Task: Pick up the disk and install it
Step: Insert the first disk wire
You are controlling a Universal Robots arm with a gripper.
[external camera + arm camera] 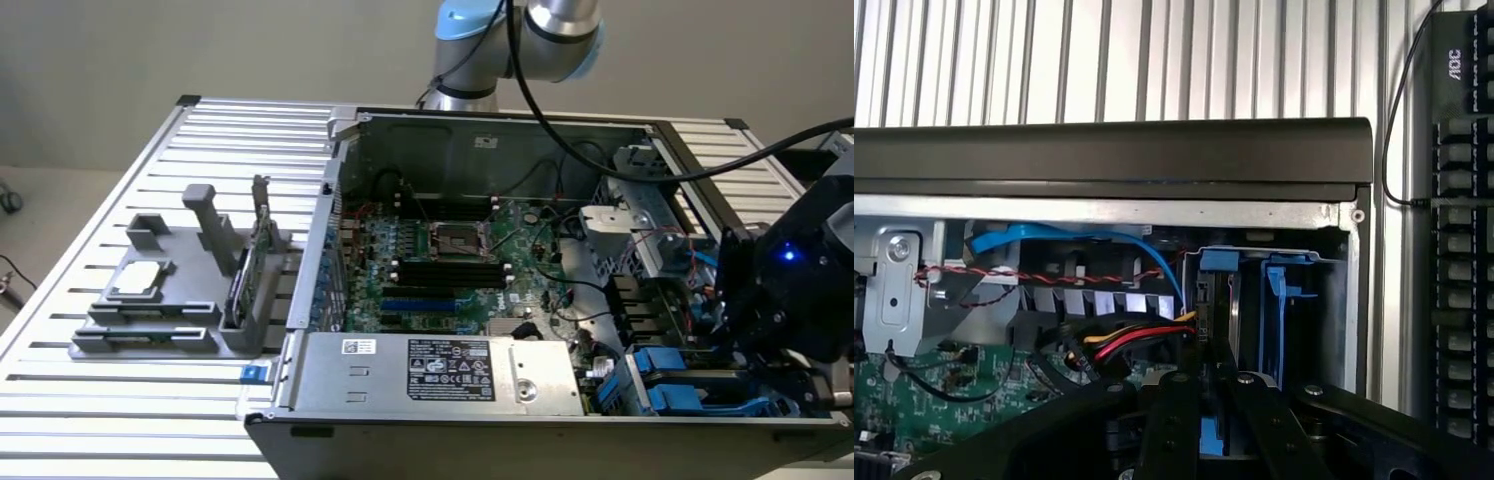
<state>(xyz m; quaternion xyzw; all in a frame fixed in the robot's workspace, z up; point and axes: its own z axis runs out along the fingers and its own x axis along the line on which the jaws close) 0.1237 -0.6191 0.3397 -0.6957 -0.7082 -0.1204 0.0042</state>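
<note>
One arm: wrist (801, 270) hangs over the case corner at the exterior view's right, blue light lit on it.
Hand: hand (1214, 385) low inside the case at the drive bay, black fingers (1176, 420) drawn close together, pinching a blue plastic piece that looks like the disk's rail.
Disk: disk (1237, 310) stands on edge in the corner drive bay, grey edge showing between blue rails, just beside the case wall and right above the fingers.
Case: open computer case (487, 125) lies on the slatted metal surface (147, 400); motherboard (441, 260) in the middle, grey power supply (434, 368) along the near edge.
Cables: red, yellow and black wire bundle (1134, 345) ends beside the bay; blue flat cable (1074, 235) runs along the case edge.
Fixture: grey holder (160, 320) on the surface at the exterior view's left, well apart from the hand, small silver CPU chip (140, 280) lying on it.
Other: black AOC-marked keyboard (1459, 250) beside the case.
</note>
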